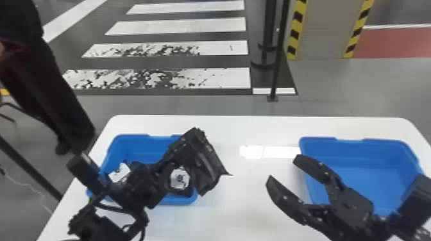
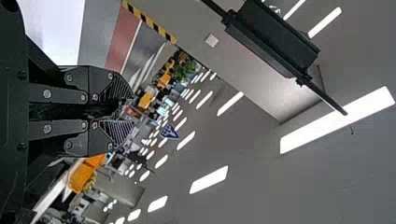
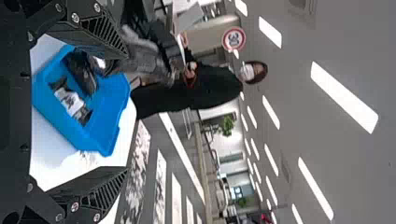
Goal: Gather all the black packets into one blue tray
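Black packets (image 3: 71,101) (image 1: 208,170) in blue tray (image 1: 128,138), near left gripper.

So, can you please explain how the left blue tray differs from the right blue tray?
The left tray holds black packets with white patches, while the right tray shows none in its visible part. In the head view, the left arm hides the left tray's middle, but the right arm covers part of the right tray's near side. Both are blue and open-topped.
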